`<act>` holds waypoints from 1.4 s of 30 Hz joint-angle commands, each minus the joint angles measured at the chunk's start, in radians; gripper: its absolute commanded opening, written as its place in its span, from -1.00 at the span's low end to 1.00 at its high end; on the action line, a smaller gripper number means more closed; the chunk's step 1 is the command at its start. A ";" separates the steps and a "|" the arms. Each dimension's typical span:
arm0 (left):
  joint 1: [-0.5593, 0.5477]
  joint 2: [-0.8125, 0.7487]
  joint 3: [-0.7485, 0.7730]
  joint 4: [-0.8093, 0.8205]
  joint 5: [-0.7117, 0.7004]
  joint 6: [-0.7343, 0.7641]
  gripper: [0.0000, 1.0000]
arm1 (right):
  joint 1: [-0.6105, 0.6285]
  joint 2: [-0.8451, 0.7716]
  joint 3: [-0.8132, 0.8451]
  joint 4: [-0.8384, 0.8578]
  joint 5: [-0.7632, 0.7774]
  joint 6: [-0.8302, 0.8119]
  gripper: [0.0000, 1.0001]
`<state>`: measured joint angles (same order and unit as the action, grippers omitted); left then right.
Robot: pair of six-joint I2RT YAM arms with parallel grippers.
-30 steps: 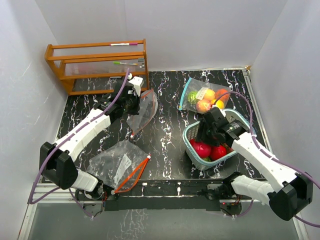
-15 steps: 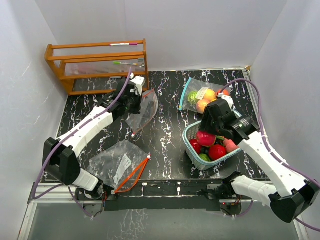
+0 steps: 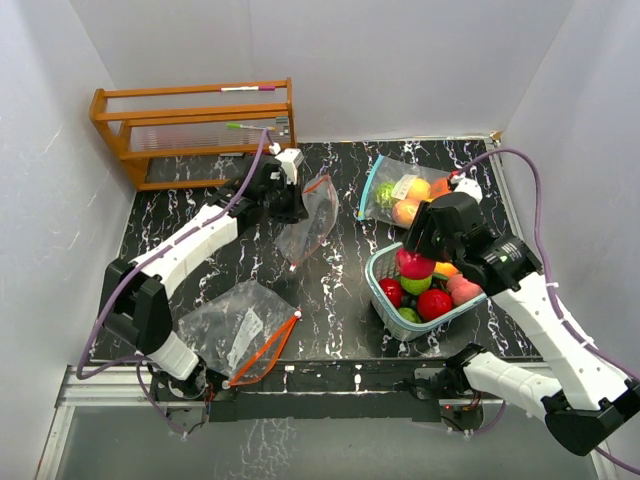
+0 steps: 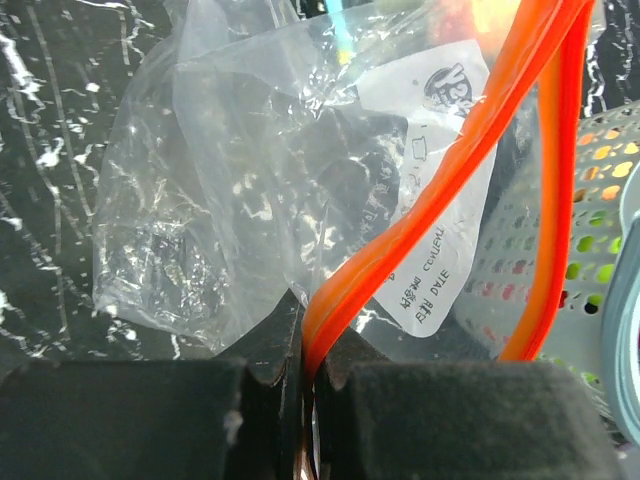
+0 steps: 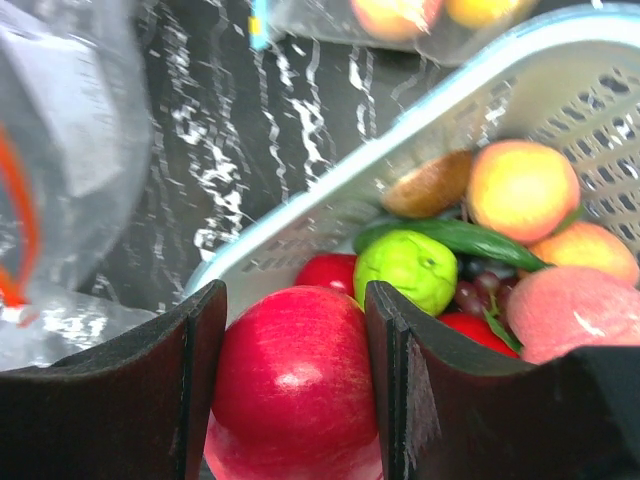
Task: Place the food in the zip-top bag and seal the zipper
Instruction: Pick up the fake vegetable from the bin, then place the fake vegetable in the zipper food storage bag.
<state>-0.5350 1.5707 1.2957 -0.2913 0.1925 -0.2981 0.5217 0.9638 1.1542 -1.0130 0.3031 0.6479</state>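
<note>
Zipper contact shows only in the left wrist view: the left claw [image 4: 310,345] is pinched tight on the orange zipper [image 4: 470,150] of a clear bag [image 4: 200,180]. The right wrist view shows the right claw [image 5: 295,300] clamped around a red apple [image 5: 295,400] over the teal basket [image 5: 600,110] of remaining fruit. The overhead view places a filled bag [image 3: 400,190] on the desk [image 3: 335,300] beyond the basket.

1 glossy red apple [image 5: 295,385] sits clamped in the right gripper [image 5: 295,300] above the other fruits [image 5: 520,190], while the crumpled clear orange-zippered bag [image 3: 312,215] is pinched at its zipper by the left gripper [image 4: 310,340].
</note>
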 commanded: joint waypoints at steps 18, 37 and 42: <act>-0.082 0.041 -0.016 0.107 0.080 -0.094 -1.00 | 0.004 0.207 0.075 0.727 -0.367 0.076 -0.85; -0.082 0.037 -0.015 0.118 0.092 -0.098 -1.00 | 0.109 0.292 -0.081 0.960 -0.271 0.142 -0.85; -0.082 0.017 -0.016 0.104 0.096 -0.097 -1.00 | 0.116 0.283 -0.158 0.983 -0.104 0.132 -0.85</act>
<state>-0.6121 1.6165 1.2724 -0.1898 0.2592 -0.3878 0.6281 1.2629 1.0397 -0.0933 0.0334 0.7918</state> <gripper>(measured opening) 0.008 0.547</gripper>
